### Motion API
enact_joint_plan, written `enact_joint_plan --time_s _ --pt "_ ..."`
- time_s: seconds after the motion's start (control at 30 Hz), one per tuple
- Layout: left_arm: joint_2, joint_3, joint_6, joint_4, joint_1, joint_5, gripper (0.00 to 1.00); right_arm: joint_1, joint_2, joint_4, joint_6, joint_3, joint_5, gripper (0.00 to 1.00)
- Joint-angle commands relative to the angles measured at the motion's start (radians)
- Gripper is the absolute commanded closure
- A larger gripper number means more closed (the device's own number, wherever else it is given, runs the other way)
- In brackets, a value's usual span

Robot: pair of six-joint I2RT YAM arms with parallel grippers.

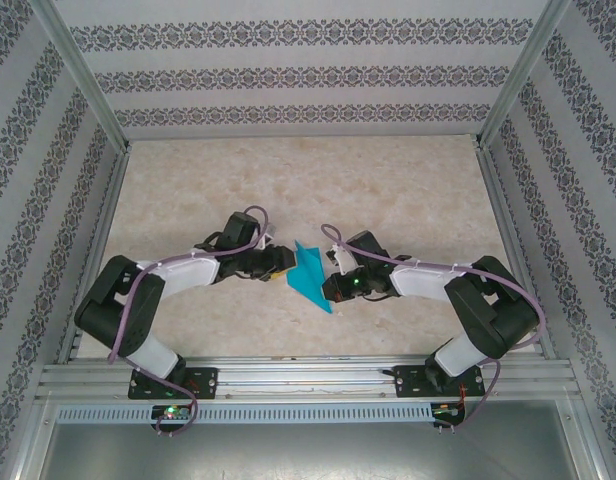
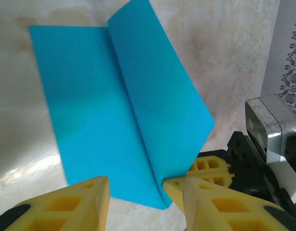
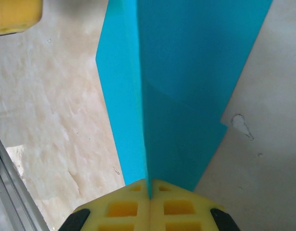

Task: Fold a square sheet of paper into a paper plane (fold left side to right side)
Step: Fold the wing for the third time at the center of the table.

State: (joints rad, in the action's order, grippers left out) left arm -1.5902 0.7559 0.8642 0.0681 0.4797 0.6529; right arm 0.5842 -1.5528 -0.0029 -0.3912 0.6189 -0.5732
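The square sheet of paper (image 1: 310, 272) is teal-blue and lies mid-table between both grippers. In the left wrist view one half of the sheet (image 2: 90, 115) lies flat and the other half stands up from a straight crease. My right gripper (image 3: 149, 188) is shut on the near edge of that raised half, and its yellow fingers (image 2: 205, 172) show at the paper's corner. My left gripper (image 2: 148, 207) is open, its fingers low on either side of the sheet's near edge with nothing pinched. A paper plane is being folded from this sheet.
The beige marbled table (image 1: 308, 190) has patterned walls on three sides. An aluminium rail (image 1: 308, 375) runs along the near edge by the arm bases. The right wrist's camera housing (image 2: 265, 120) sits close beside the left gripper.
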Motion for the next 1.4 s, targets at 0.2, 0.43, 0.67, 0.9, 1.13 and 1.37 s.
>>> enact_joint_plan --time_s 0.2,0.43,0.67,0.9,1.13,1.37 --pt "-0.136 0.119 -0.019 -0.019 0.092 -0.061 0.56 -0.017 0.007 0.04 -0.009 -0.028 -0.044 1.0" --pt "-0.19 0.177 -0.034 -0.06 0.114 -0.085 0.55 -0.019 -0.004 0.044 -0.008 -0.033 -0.042 1.0" --pt "-0.232 0.198 -0.037 -0.083 0.119 -0.102 0.55 -0.018 -0.019 0.047 -0.006 -0.033 -0.045 1.0" --pt "-0.269 0.222 -0.046 -0.151 0.12 -0.14 0.55 -0.02 -0.03 0.046 -0.003 -0.03 -0.053 0.96" --pt "-0.3 0.237 -0.057 -0.202 0.12 -0.158 0.56 -0.021 -0.015 0.047 -0.008 -0.024 -0.06 0.88" --pt "-0.309 0.243 -0.065 -0.225 0.122 -0.171 0.56 -0.028 0.003 0.05 -0.02 -0.015 -0.077 0.83"
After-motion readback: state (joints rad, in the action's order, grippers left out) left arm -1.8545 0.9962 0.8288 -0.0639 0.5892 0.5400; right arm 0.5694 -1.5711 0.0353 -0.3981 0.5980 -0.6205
